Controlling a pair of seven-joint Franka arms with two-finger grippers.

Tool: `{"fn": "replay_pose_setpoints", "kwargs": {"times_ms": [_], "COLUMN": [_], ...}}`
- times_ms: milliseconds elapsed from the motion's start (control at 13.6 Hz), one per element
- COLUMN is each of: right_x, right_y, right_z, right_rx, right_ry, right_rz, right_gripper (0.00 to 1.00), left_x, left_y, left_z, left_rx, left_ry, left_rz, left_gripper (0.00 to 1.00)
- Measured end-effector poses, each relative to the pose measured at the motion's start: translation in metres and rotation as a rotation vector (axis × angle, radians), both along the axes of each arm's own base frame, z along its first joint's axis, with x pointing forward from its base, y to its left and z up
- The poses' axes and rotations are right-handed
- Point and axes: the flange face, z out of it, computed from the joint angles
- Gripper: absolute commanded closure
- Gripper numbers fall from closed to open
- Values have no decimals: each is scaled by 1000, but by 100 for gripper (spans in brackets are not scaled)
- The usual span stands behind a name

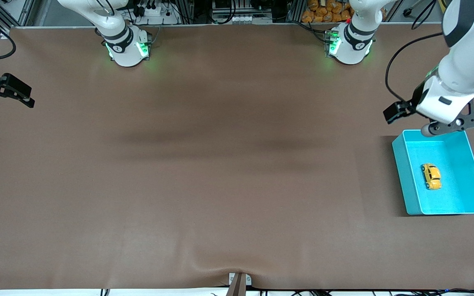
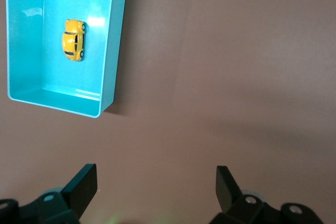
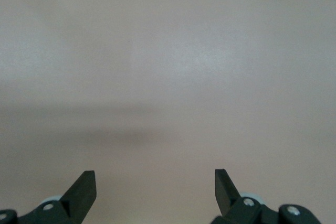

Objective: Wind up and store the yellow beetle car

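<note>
The yellow beetle car lies on its wheels on the floor of a turquoise bin at the left arm's end of the table. My left gripper hangs open and empty in the air, over the bare table beside the bin's edge that is farther from the front camera. My right gripper is open and empty over the right arm's end of the table, where that arm waits.
A brown mat covers the whole table. Both robot bases stand along the edge farthest from the front camera. A small bracket sits at the table's nearest edge.
</note>
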Motion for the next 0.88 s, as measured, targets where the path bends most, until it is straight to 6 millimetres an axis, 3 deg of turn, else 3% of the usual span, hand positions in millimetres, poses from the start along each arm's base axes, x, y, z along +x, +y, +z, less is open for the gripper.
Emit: {"fn": "replay_pose_setpoints", "kwargs": {"times_ms": [441,883], "right_x": [0,0], "right_y": [0,0], "right_z": [0,0], "right_rx": [0,0], "right_ry": [0,0], "right_rz": [-1,-1], "right_gripper": [0,0], "left_x": [-6,-6], "left_y": [9,33], "left_z": [36,45], "left_rx": [-5,-10], "left_ry": [18,35], "left_rz": [-62,-86], "left_gripper": [0,0]}}
